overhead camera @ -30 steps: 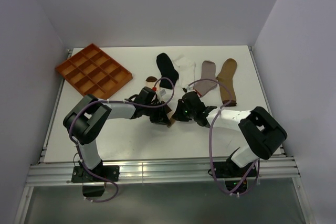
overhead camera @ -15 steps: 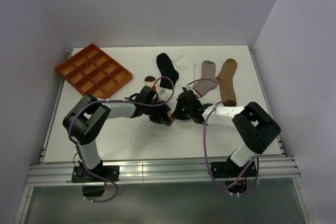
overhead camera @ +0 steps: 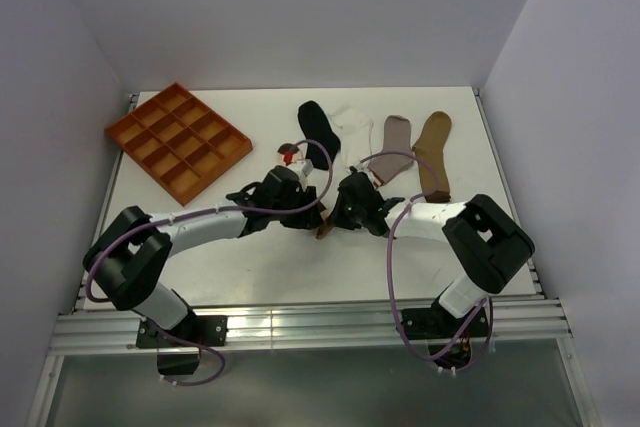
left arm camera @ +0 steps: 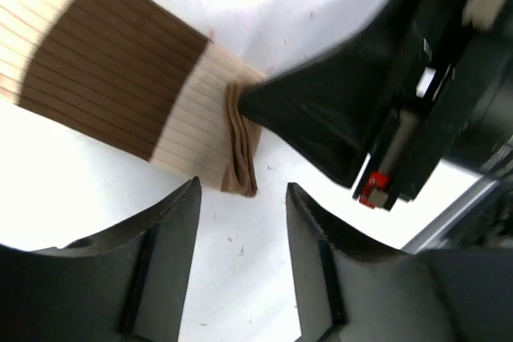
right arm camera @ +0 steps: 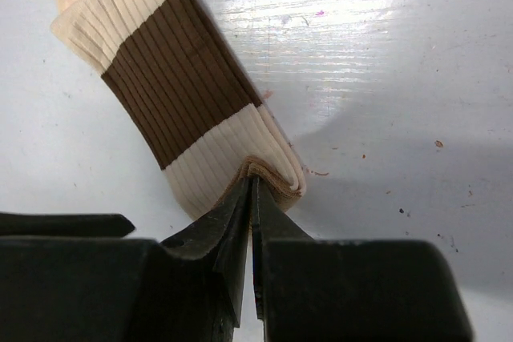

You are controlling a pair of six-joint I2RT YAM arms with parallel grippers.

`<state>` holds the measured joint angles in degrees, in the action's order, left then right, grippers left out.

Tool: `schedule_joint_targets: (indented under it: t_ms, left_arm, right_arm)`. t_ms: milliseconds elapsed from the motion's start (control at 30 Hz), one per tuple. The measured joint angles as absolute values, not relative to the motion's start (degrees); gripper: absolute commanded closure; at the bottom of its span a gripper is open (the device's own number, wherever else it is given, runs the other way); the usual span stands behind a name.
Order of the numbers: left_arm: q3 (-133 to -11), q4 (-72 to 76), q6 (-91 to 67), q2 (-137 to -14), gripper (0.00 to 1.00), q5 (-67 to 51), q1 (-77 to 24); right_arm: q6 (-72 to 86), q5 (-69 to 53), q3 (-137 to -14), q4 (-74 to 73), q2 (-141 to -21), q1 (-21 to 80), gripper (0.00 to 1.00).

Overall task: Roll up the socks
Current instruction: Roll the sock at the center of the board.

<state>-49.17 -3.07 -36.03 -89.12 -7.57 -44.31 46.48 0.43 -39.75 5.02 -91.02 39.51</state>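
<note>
Pinching cream-and-brown sock [right arm camera: 180, 78] by its folded end in my right fingers [right arm camera: 228, 226] | left fingers [left arm camera: 164, 230] parted, empty, sock just beyond them

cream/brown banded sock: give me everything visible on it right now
The cream sock with brown bands is soft ribbed knit, with one wide dark brown band in view. It lies flat and diagonal on the white table. One end is bunched into thin tan-edged layers, and the right gripper has its jaws shut on that end. The left gripper stands open just short of the same end, not touching it. The rest is unrolled.
</note>
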Motion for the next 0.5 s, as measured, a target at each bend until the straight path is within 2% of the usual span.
schedule_joint_targets:
  t_ms: [167, 500]
  left_arm:
    - [-48.01, -1.50, -32.75, -89.49, 0.44, -3.16, -48.90]
    - [-46.44, 3.03, -29.17, -91.79, 0.50, 1.89, -52.38]
  right_arm:
    - [46.70, 0.40, -39.75, 5.02, -91.02, 39.51, 0.89]
    - [46.87, 0.08, -39.75, 5.02, -91.02, 39.51, 0.89]
